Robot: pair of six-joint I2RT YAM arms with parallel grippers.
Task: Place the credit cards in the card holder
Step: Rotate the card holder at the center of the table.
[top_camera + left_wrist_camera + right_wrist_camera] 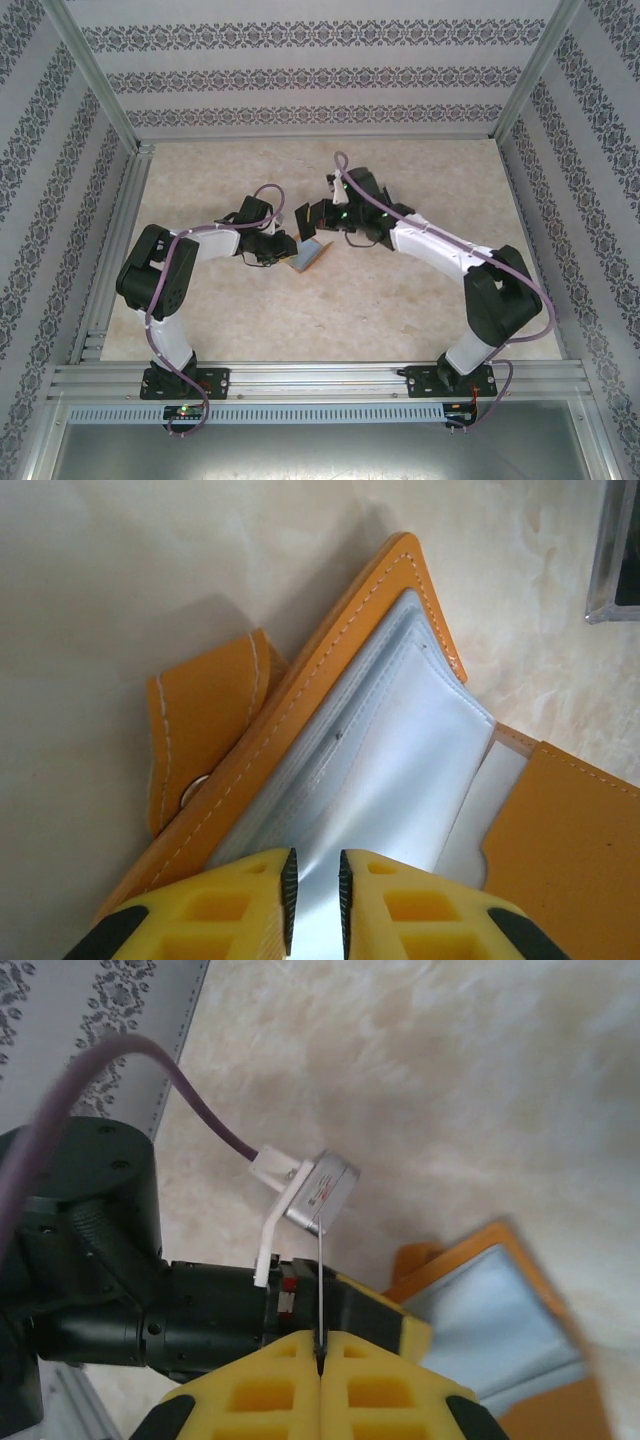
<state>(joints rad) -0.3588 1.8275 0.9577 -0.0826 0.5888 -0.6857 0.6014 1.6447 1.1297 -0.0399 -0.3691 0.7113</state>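
About to pinch a pale pocket [400, 750] of the open card holder [330, 670] mid-table with left gripper [316, 880], clamping a credit card [319, 1280] edge-on in right gripper [320, 1348] (thin, likely bendy): line up square, slide in gently.

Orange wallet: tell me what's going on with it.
The left pincer is part open at a pale plastic pocket of the small orange leather-like folding wallet, which lies open on the beige table. The right pincer is shut on a thin flat card, seen edge-on, close to the wallet and not yet in a pocket.
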